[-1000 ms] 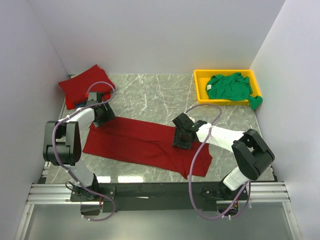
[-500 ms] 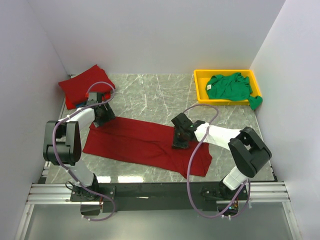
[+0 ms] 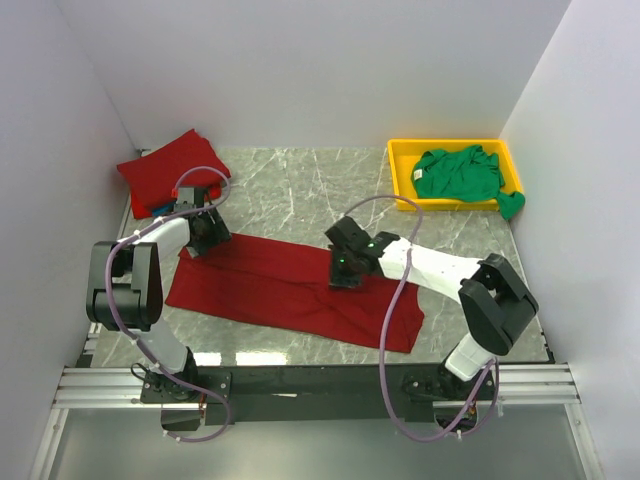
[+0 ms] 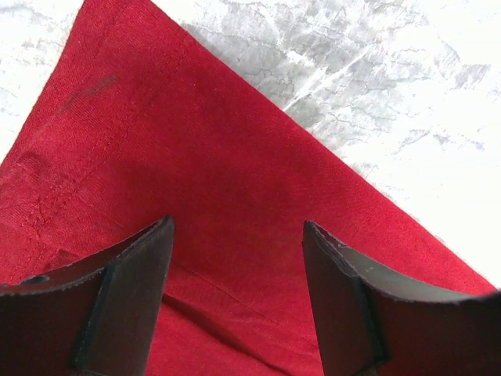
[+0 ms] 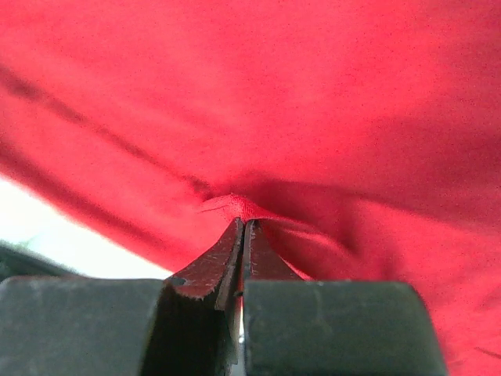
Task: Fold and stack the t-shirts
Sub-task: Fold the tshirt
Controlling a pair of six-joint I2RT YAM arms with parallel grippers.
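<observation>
A dark red t-shirt point(image 3: 270, 285) lies spread across the table's front half. My right gripper point(image 3: 340, 278) is shut near the shirt's middle; in the right wrist view its jaws point(image 5: 243, 223) pinch a small raised fold of the red t-shirt point(image 5: 313, 102). My left gripper point(image 3: 207, 240) stands open over the shirt's far left corner, and both fingers point(image 4: 137, 290) straddle flat red cloth point(image 4: 227, 172) without gripping it. A folded red t-shirt point(image 3: 168, 168) rests at the back left with a sliver of blue cloth point(image 3: 160, 211) under it. A green t-shirt point(image 3: 458, 174) lies crumpled in the tray.
The yellow tray point(image 3: 403, 175) sits at the back right, with a green sleeve hanging over its right rim. White walls close in the marble table point(image 3: 300, 185) on three sides. Light purple cables loop from both arms above the shirt.
My right gripper has shut on the red shirt and shifted left, dragging cloth with it. The left gripper has stayed open in place.
</observation>
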